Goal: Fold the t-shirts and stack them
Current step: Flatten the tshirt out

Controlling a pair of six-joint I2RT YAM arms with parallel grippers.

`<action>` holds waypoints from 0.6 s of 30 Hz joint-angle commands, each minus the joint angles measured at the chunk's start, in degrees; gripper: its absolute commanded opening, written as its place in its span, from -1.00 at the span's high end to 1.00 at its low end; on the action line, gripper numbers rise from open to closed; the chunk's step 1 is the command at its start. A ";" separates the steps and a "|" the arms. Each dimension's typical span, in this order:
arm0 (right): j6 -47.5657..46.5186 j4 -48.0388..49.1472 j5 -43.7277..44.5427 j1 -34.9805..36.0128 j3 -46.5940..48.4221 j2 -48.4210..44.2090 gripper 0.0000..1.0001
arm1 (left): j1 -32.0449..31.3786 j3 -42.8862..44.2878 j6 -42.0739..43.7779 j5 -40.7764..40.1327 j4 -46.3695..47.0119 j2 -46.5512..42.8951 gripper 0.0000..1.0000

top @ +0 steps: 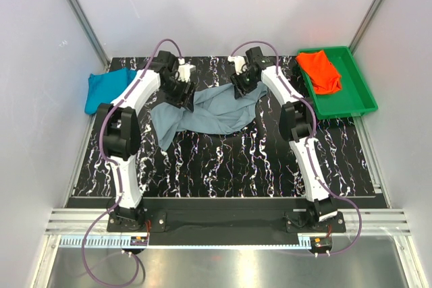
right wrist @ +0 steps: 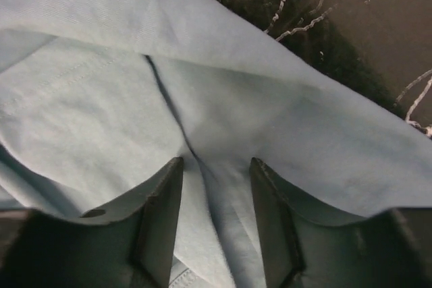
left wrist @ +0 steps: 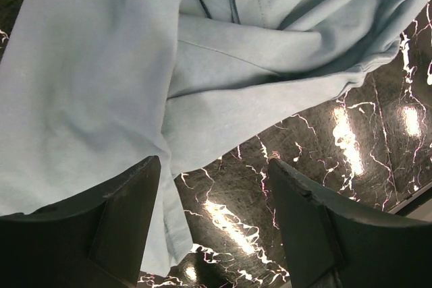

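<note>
1. Grey-blue t-shirt [top: 216, 114] lies crumpled and unfolded on the counter [top: 236, 160], toward the far side, btwn the 2 arms. One flap trails toward the near left.
2. Left fingers [top: 181, 92] sit at the shirt's far-left edge, spread wide w/ nothing btwn them. In the wrist view, bare marbled counter shows in the gap. Cloth runs beneath one finger; can't tell if it touches.
3. Right fingers [top: 241, 90] hang over the shirt's far-right part, parted, w/ a narrower gap than the left. In the wrist view a crease of cloth runs into the gap. No pinch shows; can't tell whether the pads touch cloth.
4. From above, wrists & cables cover most of both sets of fingers, so the tips are hard to make out.
5. Teal-blue t-shirt [top: 104, 91] is bunched at the far-left corner, its right side hidden behind the left arm.
6. Orange-red t-shirt [top: 320, 72] is bunched in the far half of the green tray [top: 344, 108], at the far right.
7. Both wrist views cut the grey-blue shirt off at the frame edges; only seams & folds show.
</note>
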 commanded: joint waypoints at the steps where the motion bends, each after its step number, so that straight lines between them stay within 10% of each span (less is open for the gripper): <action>1: -1.38 -2.11 3.42 0.77 -0.53 -0.23 0.09 | 0.12 1.82 0.19 -0.22 0.20 -1.40 -0.43; 7: -1.03 0.43 7.64 0.77 -9.57 -5.67 1.00 | 0.12 2.53 -0.34 0.40 0.47 -0.78 -0.42; 18: -0.41 3.42 11.95 -0.02 -5.38 -14.47 1.00 | -0.23 5.51 -1.22 1.81 0.73 3.26 -0.41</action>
